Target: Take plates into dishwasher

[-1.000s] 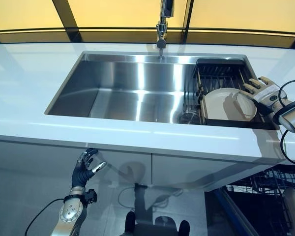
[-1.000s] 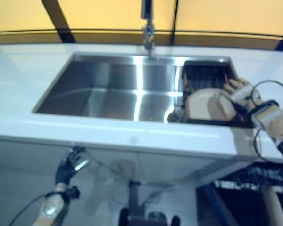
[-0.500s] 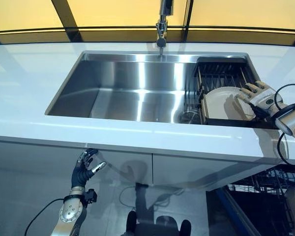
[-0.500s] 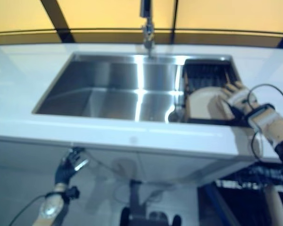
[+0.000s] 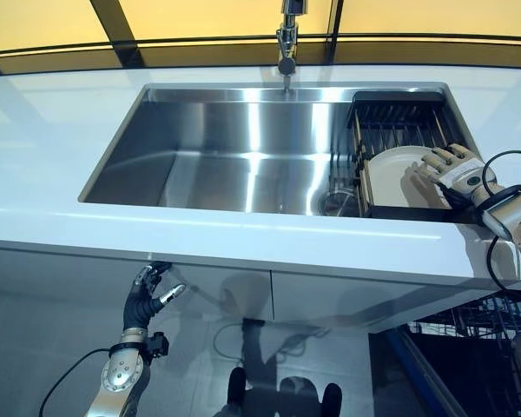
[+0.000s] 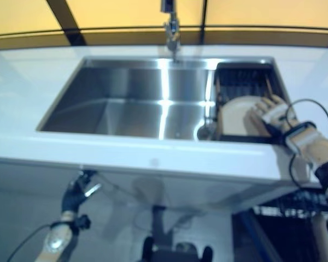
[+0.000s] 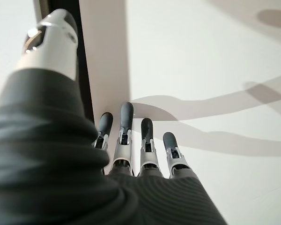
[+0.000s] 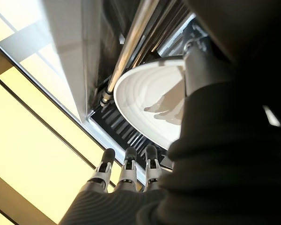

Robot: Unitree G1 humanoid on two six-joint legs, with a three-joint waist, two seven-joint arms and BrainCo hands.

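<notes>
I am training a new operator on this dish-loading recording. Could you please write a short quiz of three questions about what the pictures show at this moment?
1. True or false: the white plate lies in the dark rack at the right end of the steel sink.
2. Which hand is at the plate? A) left hand B) right hand C) both
3. Fill in: the left hand hangs below the white ______.

Key: 1 true; 2 B, its fingers are straight above the plate, not closed on it; 3 countertop.
</notes>
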